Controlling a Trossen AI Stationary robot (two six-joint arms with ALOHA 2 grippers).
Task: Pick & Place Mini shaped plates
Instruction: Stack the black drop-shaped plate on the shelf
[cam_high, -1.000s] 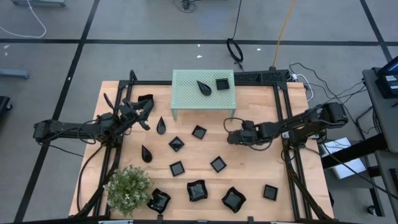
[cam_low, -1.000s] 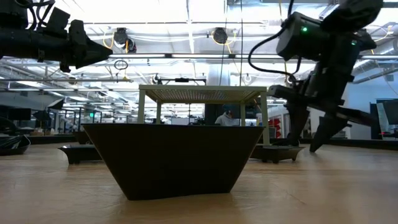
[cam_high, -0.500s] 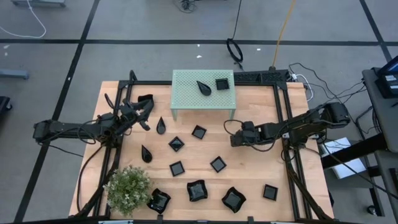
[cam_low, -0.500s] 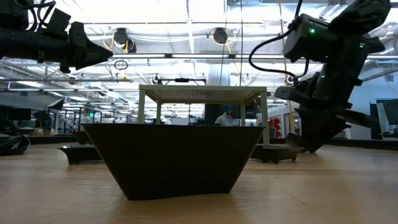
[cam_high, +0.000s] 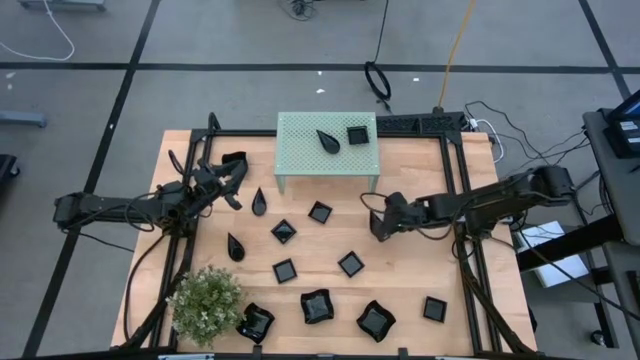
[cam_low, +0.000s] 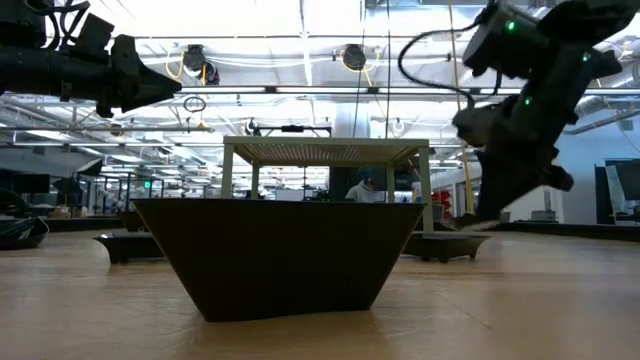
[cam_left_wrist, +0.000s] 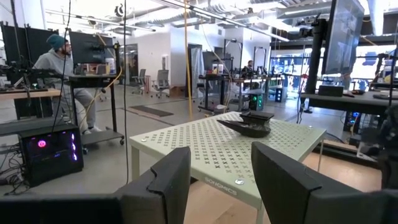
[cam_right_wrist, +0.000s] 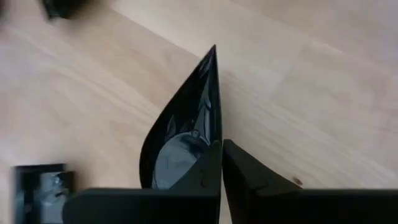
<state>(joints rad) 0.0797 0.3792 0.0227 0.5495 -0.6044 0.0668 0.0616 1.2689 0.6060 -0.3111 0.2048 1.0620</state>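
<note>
Two glossy black mini plates, a teardrop (cam_high: 327, 140) and a small square (cam_high: 357, 134), already sit on the mint-green perforated metal stand (cam_high: 300, 150); about a dozen more lie scattered across the pale wooden table (cam_high: 415, 275).

In the right wrist view the right gripper (cam_right_wrist: 222, 163) is clenched on the rim of another glossy black teardrop plate (cam_right_wrist: 183, 127), its dark fingers pinching only the edge near the wide end while the pointed tip juts out ahead. That is the weak point: a thin, slick rim held off-centre may pivot or slip out during the lift, and a drop could knock the small square plates (cam_high: 319, 212) lying nearby. From above, the held plate is partly hidden under the gripper (cam_high: 381, 226), so how high it sits off the wood is hard to judge.

Over by the table's left edge the left gripper (cam_high: 232, 172) hovers empty, fingers (cam_left_wrist: 165, 180) apart, facing the stand.
</note>
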